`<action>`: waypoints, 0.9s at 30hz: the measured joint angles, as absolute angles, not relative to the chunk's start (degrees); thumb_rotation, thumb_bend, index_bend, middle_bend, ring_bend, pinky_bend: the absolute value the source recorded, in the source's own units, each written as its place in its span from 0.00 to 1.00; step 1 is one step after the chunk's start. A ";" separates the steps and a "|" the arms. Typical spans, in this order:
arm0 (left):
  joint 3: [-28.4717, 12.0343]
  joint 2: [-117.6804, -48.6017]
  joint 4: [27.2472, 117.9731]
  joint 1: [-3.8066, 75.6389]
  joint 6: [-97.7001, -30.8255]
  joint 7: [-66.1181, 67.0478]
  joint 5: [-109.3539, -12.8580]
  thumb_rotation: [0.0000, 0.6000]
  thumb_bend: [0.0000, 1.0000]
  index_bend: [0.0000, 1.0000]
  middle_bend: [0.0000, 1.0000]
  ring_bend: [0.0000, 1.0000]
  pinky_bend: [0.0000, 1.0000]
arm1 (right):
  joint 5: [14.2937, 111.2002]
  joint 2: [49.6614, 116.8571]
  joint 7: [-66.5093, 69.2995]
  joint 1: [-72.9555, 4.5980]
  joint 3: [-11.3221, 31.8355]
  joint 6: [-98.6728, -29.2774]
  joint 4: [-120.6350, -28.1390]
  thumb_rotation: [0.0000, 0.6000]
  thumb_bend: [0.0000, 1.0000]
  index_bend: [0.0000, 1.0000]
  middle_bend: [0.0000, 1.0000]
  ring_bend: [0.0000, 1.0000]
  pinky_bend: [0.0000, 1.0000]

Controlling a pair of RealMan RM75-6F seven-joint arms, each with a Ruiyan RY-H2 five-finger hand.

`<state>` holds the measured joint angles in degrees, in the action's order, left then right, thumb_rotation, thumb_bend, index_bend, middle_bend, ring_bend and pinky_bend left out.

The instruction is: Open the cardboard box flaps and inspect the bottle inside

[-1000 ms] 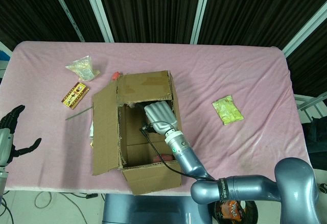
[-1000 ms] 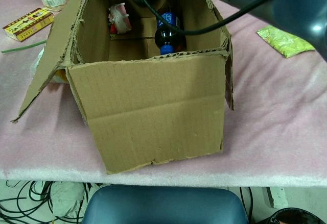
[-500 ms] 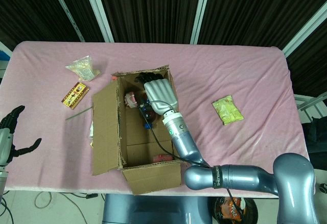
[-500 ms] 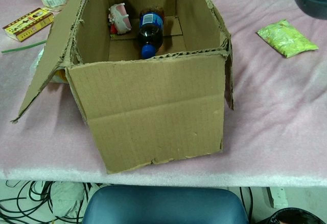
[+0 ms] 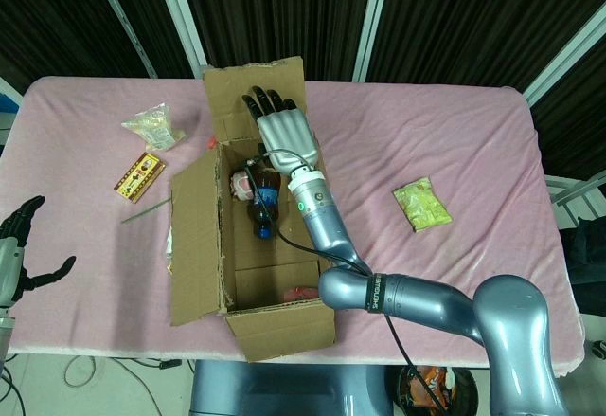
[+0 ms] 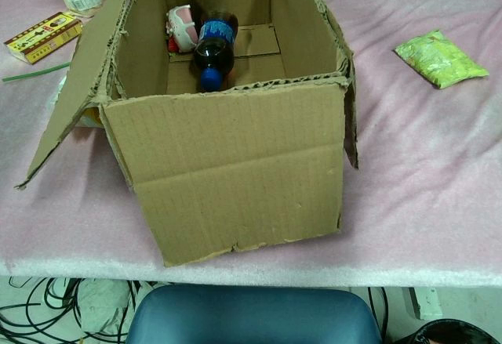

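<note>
The cardboard box [image 5: 284, 326] stands open on the pink cloth, its near wall [image 6: 235, 164] facing the chest view. Its far flap [image 5: 227, 99] is pushed up and back. My right hand [image 5: 281, 134] lies flat against that flap with fingers stretched out, holding nothing. Inside the box lies a dark bottle [image 5: 263, 206] with a blue label and blue cap, cap pointing toward me [image 6: 212, 50]. My left hand [image 5: 17, 245] hovers at the table's left edge, fingers spread and empty. Neither hand shows in the chest view.
The box's left flap [image 5: 194, 241] hangs outward. A pink-and-white item [image 6: 182, 24] lies beside the bottle, and a red item [image 5: 301, 293] at the box's near end. On the cloth are a green packet [image 5: 421, 204], a yellow-red carton [image 5: 140, 176] and a clear snack bag [image 5: 153, 125].
My right hand has come up out of the box and pushed the far flap from folded over to raised back. The bottle has rolled a little left. The left hand stays put.
</note>
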<state>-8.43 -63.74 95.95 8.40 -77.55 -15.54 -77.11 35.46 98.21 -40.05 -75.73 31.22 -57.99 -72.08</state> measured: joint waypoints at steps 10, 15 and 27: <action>-8.18 -63.81 96.22 8.44 -77.92 -14.94 -77.15 1.00 0.22 0.03 0.03 0.03 0.07 | 32.57 95.27 -41.77 -74.79 29.12 -57.37 -75.32 1.00 0.44 0.07 0.03 0.09 0.23; -8.07 -63.92 95.84 8.49 -78.14 -14.48 -77.33 1.00 0.21 0.03 0.03 0.03 0.07 | 34.62 92.10 -41.42 -72.65 28.21 -60.30 -79.55 1.00 0.43 0.06 0.03 0.08 0.23; -7.30 -64.60 94.24 8.61 -79.75 -10.50 -79.55 1.00 0.10 0.03 0.03 0.02 0.06 | 44.16 76.28 -38.41 -57.16 21.33 -71.44 -98.35 1.00 0.25 0.00 0.00 0.02 0.23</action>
